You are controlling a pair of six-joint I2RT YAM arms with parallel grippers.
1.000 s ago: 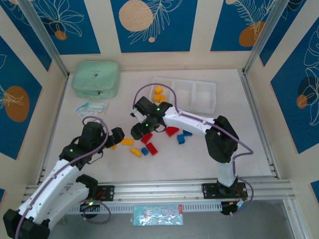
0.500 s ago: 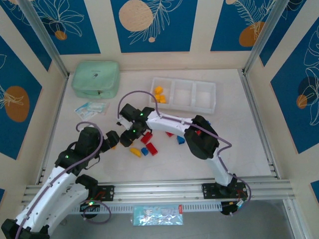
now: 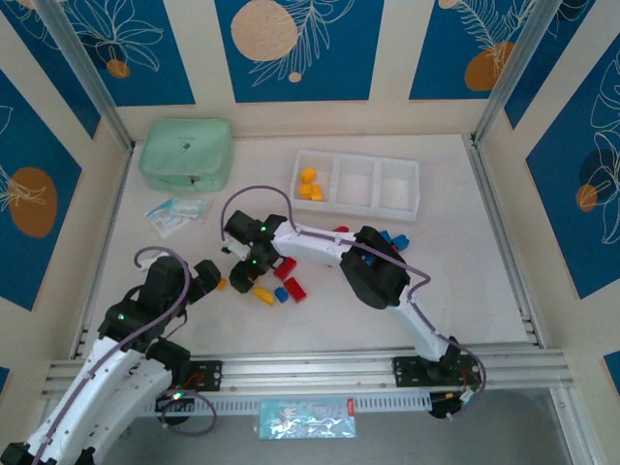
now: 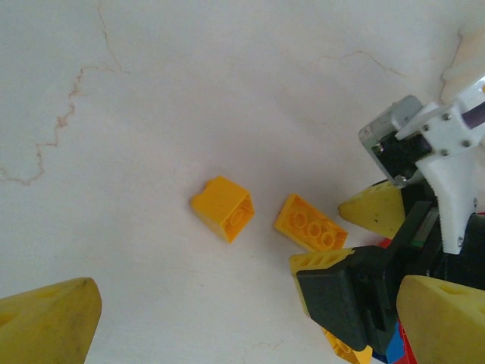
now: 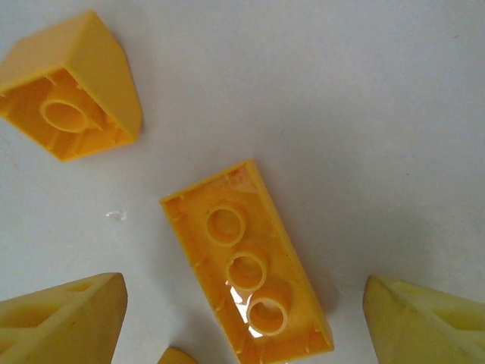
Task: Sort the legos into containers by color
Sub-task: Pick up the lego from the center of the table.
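My right gripper (image 5: 242,327) hangs open over a long yellow lego (image 5: 246,269) lying studs-down on the table, one finger on either side with a gap to each. A small yellow sloped lego (image 5: 72,87) lies just beyond it. From above, the right gripper (image 3: 244,278) is left of a loose cluster of red (image 3: 294,289), blue (image 3: 281,294) and yellow (image 3: 263,294) legos. My left gripper (image 3: 211,274) is open beside it, holding nothing. Its wrist view shows the sloped lego (image 4: 222,207) and the long lego (image 4: 311,222). The white three-compartment container (image 3: 417,184) holds yellow legos (image 3: 309,184) in its left cell.
A mint-green pouch (image 3: 186,153) lies at the back left, with a small plastic packet (image 3: 175,210) in front of it. More blue (image 3: 392,238) and red (image 3: 339,231) legos sit by the right arm's elbow. The two grippers are close together.
The right arm swung left and down from the red bricks to the yellow ones, its jaws widening. The left arm drew back toward the near left.
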